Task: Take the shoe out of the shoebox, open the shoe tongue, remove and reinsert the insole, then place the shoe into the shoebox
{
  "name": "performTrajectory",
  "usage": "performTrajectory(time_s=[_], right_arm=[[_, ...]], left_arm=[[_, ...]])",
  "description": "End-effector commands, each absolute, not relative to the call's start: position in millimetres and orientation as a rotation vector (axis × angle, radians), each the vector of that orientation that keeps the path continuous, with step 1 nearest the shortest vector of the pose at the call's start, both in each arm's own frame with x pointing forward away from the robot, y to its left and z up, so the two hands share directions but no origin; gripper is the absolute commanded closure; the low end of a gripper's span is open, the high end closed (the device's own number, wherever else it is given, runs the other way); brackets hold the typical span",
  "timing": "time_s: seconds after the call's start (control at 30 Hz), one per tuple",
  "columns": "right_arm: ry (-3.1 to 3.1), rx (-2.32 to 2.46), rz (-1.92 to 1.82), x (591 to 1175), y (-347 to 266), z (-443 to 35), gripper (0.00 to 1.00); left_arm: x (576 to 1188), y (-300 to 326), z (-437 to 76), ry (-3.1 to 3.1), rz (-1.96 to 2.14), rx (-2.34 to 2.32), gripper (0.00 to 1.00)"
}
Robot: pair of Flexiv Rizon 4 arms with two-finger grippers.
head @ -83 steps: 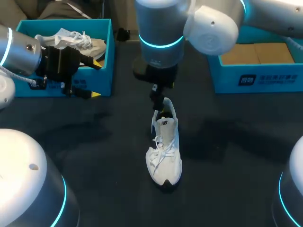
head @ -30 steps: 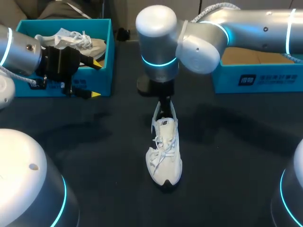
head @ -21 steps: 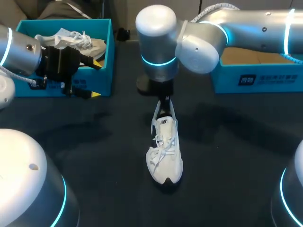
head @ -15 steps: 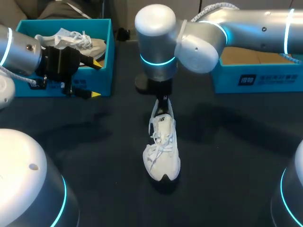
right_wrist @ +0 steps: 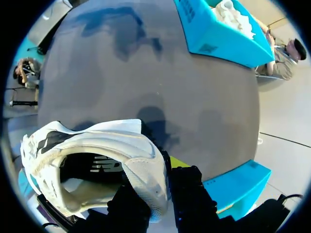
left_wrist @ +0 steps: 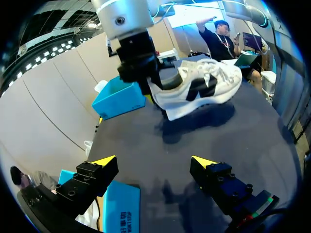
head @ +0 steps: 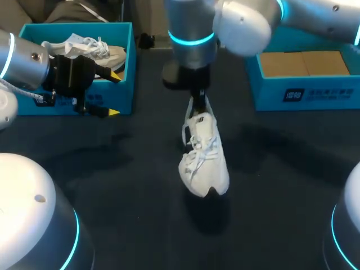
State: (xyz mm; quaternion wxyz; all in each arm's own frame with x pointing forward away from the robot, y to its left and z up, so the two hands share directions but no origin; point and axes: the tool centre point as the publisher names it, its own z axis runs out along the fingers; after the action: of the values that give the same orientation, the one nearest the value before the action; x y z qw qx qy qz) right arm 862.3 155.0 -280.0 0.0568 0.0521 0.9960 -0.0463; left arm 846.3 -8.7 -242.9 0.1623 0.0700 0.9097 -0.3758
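White lace-up sneaker (head: 203, 157) is now off the dark table top (head: 112, 180). A moment ago its toe sat on the surface while I held the heel. Now the whole shoe hangs about level in the air, with its shadow lying apart from it below, and it has drifted a little toward my right. My right pincer (right_wrist: 163, 194) is clamped on the heel collar, one finger inside the opening and one outside against the back. The left wrist view shows the sole clear of the surface.

My left pincer (left_wrist: 154, 165) has not moved. Its fingers are spread wide with nothing between them, and it sits just in front of the blue cardboard shoebox on the left (head: 128, 67), which has another pale shoe lying in it.

I take the lift as the start of the last step, carrying the sneaker back to a box. The blue shoebox with the bare brown floor on the right (head: 292, 93) looks like the likely target. I cannot tell from here whether the insole is seated properly, because the inside of the shoe is mostly in shadow.
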Motion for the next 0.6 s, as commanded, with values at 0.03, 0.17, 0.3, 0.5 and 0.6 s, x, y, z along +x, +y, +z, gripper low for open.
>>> performTrajectory(time_s=[0.03,0.17,0.3,0.5,0.6], right_arm=[[3.016,0.157,-0.145,861.7,147.9,-230.2,1.00],[3.024,0.157,-0.161,867.5,140.4,-203.4,1.00],[3.002,0.152,-0.131,875.2,132.3,-175.3,1.00],[2.975,0.153,-0.132,891.6,111.4,-145.6,1.00],[2.961,0.156,-0.148,900.5,103.0,-133.0,1.00]], left_arm=[[846.6,-8.9,-242.8,2.598,-1.070,0.201,0.00],[846.6,-8.9,-242.8,2.598,-1.070,0.201,0.00],[846.6,-8.9,-242.8,2.598,-1.070,0.201,0.00],[846.6,-8.9,-242.8,2.598,-1.070,0.201,0.00],[846.6,-8.9,-242.8,2.598,-1.070,0.201,0.00]])
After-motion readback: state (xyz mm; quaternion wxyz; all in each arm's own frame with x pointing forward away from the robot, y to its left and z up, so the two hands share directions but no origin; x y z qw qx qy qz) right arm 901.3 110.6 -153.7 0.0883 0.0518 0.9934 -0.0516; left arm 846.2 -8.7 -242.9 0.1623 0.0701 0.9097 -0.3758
